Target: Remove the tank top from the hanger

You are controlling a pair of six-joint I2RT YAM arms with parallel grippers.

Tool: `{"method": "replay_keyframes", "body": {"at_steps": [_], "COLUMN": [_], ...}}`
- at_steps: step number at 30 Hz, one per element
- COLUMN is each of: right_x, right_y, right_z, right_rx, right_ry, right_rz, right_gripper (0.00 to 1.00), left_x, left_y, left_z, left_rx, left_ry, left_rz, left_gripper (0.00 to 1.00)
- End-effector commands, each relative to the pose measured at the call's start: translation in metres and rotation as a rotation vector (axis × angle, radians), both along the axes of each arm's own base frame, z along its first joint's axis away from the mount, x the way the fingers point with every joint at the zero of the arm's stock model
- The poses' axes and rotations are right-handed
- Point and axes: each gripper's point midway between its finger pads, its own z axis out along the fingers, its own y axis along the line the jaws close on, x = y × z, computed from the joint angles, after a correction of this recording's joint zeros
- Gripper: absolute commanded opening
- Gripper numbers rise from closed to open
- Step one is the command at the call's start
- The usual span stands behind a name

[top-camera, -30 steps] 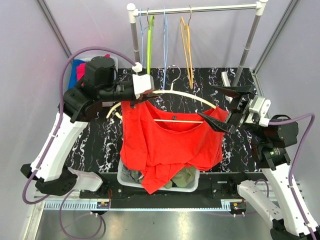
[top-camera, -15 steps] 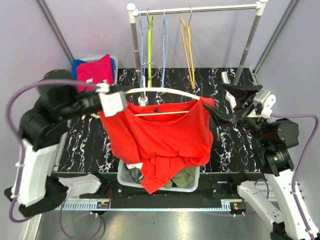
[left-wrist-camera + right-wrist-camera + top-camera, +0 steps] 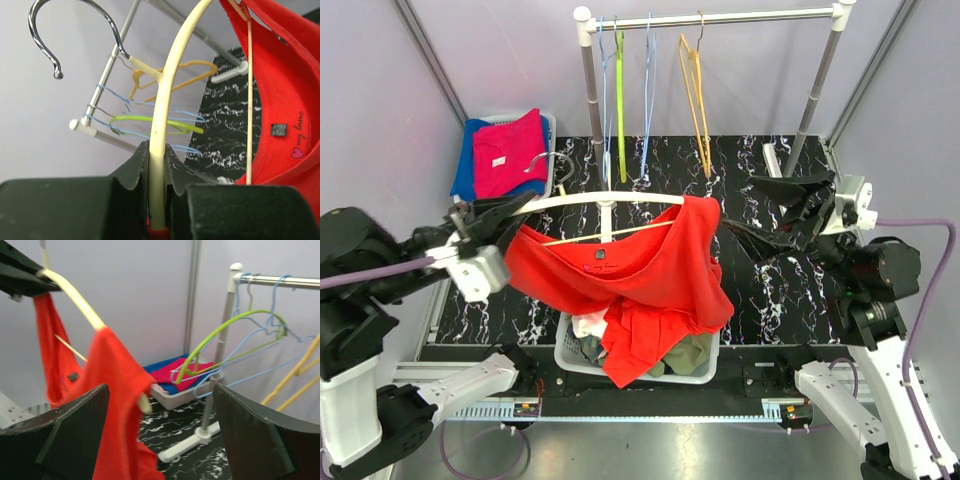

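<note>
A cream hanger (image 3: 605, 200) with a chrome hook (image 3: 552, 163) carries a red tank top (image 3: 650, 275) that droops toward the basket. My left gripper (image 3: 510, 212) is shut on the hanger's left arm; in the left wrist view both fingers (image 3: 137, 165) clamp the cream arm (image 3: 159, 150), with the red top (image 3: 282, 90) to the right. My right gripper (image 3: 772, 208) is open and empty just right of the top's right shoulder. In the right wrist view it (image 3: 160, 435) gapes beside the red fabric (image 3: 117, 390) and the hanger tip (image 3: 144, 404).
A white laundry basket (image 3: 570, 352) with clothes sits at the front centre under the top. A clothes rack (image 3: 710, 18) at the back holds blue, green and orange hangers. A bin of folded pink and blue clothes (image 3: 505, 150) stands at the back left.
My left arm has swung the hanger and top leftward and toward the near side. The top's right shoulder has moved away from my right gripper, which stays open.
</note>
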Motion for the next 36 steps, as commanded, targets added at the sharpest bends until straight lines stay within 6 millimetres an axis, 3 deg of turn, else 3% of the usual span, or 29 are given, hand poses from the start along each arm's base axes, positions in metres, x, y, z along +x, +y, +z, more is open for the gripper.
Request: {"method": "replay_keyframes", "body": {"at_steps": [1, 3, 9, 13, 15, 19, 22, 26, 31, 36], "right_x": [-0.024, -0.022, -0.034, -0.025, -0.011, -0.007, -0.006, 0.004, 0.018, 0.018], "right_y": [0.024, 0.029, 0.039, 0.033, 0.029, 0.025, 0.027, 0.027, 0.031, 0.036], "right_z": [0.005, -0.003, -0.023, -0.052, -0.079, -0.117, -0.130, -0.135, -0.122, -0.105], "right_rx": [0.032, 0.027, -0.080, -0.111, -0.121, -0.113, -0.079, -0.048, -0.068, -0.022], "right_ry": [0.029, 0.057, 0.100, 0.191, 0.263, 0.341, 0.363, 0.352, 0.298, 0.252], "right_rz": [0.256, 0.293, 0.403, 0.306, 0.234, 0.197, 0.218, 0.194, 0.179, 0.230], "right_gripper": [0.89, 0.84, 0.81, 0.81, 0.81, 0.75, 0.69, 0.64, 0.64, 0.63], "left_x": [0.035, 0.038, 0.045, 0.047, 0.046, 0.045, 0.046, 0.042, 0.042, 0.045], "left_y": [0.006, 0.005, -0.004, -0.014, -0.017, -0.021, -0.024, -0.029, -0.032, -0.033], "left_z": [-0.003, -0.009, -0.014, -0.008, -0.007, -0.010, -0.012, -0.014, -0.019, -0.028], "left_rx": [0.011, 0.017, 0.009, -0.012, -0.016, -0.011, -0.008, -0.023, -0.029, -0.015], "left_ry": [-0.075, -0.066, -0.028, 0.002, 0.010, 0.026, 0.037, 0.072, 0.109, 0.125], "left_rz": [0.138, 0.141, 0.118, 0.080, 0.062, 0.039, 0.026, -0.009, -0.023, -0.024], "left_gripper": [0.00, 0.00, 0.00, 0.00, 0.00, 0.00, 0.00, 0.00, 0.00, 0.00]}}
